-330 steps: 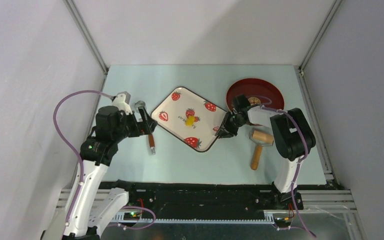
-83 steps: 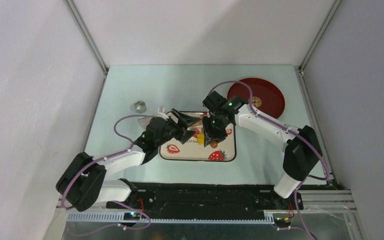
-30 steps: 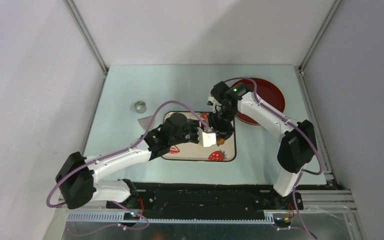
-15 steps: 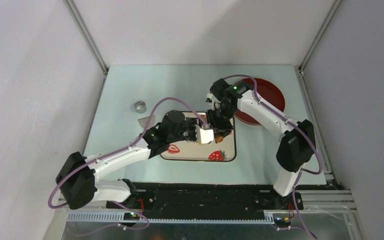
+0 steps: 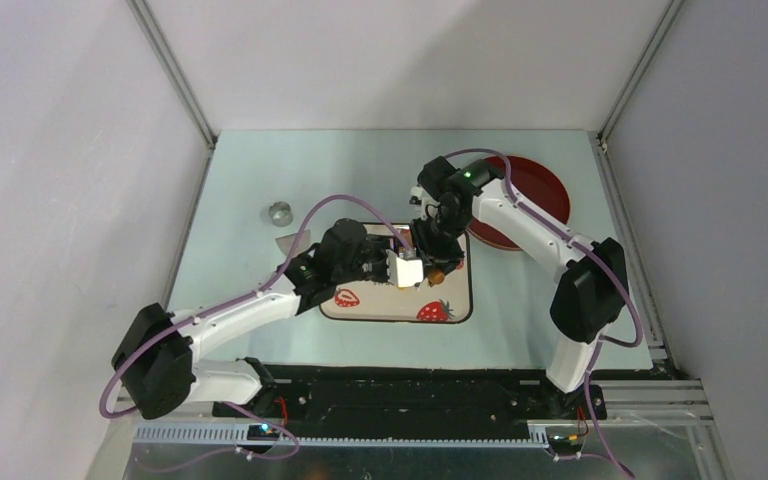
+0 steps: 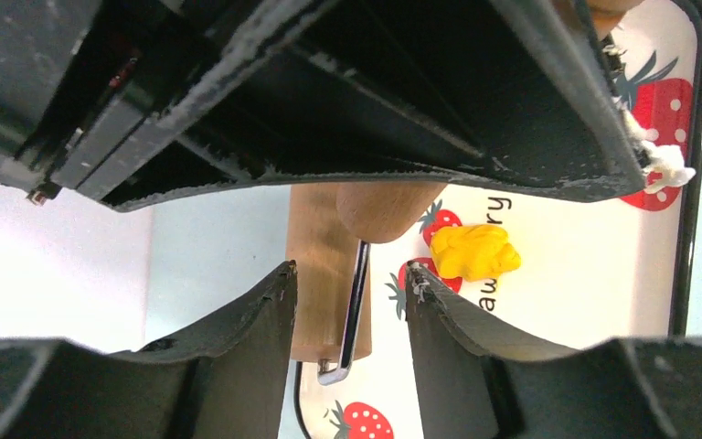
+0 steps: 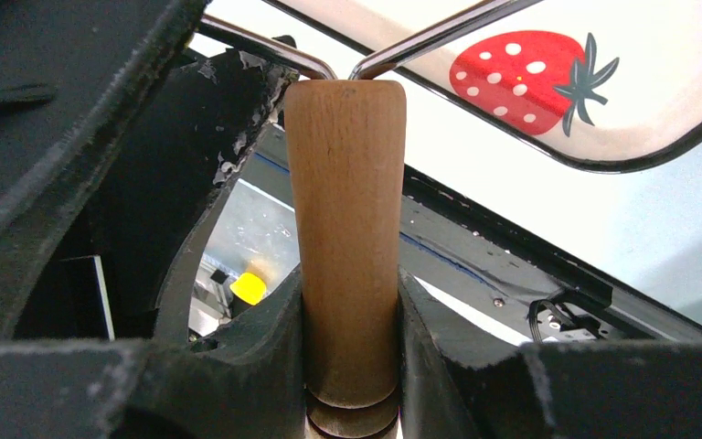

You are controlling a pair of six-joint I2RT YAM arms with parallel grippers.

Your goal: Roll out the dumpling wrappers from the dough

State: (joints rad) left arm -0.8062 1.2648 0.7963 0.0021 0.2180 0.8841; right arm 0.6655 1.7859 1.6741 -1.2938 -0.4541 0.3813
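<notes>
Right gripper (image 7: 352, 297) clamped on roller handle (image 7: 347, 183) | left gripper (image 6: 349, 273) parted, empty, flanking roller (image 6: 322, 274) | risk: grippers clashing, crowded; roller missing dough lump (image 6: 473, 251)

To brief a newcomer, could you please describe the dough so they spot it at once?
Find the strawberry-print tray in the middle of the table. On its white face, near the wooden roller, lies the dough. It is the only bright yellow lump; the strawberries around it are flat red prints.
</notes>
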